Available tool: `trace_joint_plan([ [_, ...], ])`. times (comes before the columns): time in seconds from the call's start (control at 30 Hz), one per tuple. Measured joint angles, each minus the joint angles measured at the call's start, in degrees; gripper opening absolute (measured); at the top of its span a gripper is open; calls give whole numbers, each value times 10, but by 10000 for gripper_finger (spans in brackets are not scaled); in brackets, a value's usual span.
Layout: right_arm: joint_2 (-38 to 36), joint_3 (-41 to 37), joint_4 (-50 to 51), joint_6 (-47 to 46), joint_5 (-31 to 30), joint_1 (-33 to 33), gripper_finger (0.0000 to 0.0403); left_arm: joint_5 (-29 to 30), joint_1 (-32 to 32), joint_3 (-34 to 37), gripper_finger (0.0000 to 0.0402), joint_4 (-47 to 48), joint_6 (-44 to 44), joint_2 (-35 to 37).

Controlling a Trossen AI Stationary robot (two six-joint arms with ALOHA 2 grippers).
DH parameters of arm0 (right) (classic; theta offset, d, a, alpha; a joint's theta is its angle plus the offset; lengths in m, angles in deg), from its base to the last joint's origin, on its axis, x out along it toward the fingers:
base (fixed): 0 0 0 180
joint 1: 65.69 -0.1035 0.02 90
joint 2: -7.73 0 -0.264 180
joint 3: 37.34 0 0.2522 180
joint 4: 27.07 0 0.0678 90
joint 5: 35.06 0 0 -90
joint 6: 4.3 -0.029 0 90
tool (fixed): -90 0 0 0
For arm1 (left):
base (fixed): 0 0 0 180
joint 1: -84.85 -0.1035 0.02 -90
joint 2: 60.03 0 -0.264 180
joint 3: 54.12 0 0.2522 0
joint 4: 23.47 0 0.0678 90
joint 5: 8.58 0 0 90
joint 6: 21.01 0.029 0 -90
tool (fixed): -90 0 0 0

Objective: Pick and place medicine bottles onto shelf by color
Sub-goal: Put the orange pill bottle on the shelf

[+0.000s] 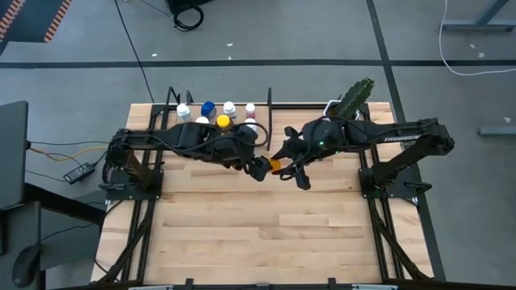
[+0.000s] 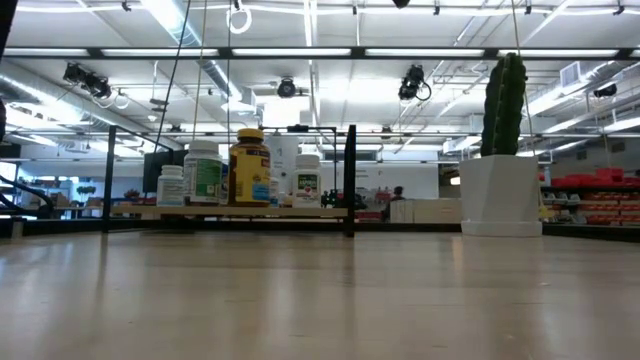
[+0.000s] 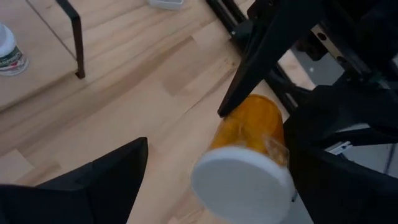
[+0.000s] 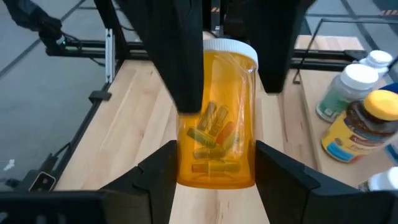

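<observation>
Handover point: both arms meet above the plank worktop's middle, near its far edge.

We find the light-wood, black-rodded shelf [image 1: 185, 121] at the far-left corner carrying several bottles. The right gripper [image 4: 214, 165] clamps the translucent orange, white-capped pill bottle [image 4: 217, 118]; the left gripper [image 3: 242, 186] stands spread wide around its cap end, not closed on it.

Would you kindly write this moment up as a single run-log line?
right hand: shut on orange bottle, above table | left hand: open around its white cap | shelf: several bottles
</observation>
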State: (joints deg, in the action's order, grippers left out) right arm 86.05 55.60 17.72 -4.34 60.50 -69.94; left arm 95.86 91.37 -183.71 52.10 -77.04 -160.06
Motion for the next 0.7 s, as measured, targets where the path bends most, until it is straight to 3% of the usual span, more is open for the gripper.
trace_joint_plan([
  [0.37, -71, 1, -3, -11, -55, -1, 197, -21, -10, 0, 375, -87, 4, 34],
  [0.7, -76, 0, -2, -23, -71, 0, 197, -22, -11, 0, 375, -126, 19, 25],
])
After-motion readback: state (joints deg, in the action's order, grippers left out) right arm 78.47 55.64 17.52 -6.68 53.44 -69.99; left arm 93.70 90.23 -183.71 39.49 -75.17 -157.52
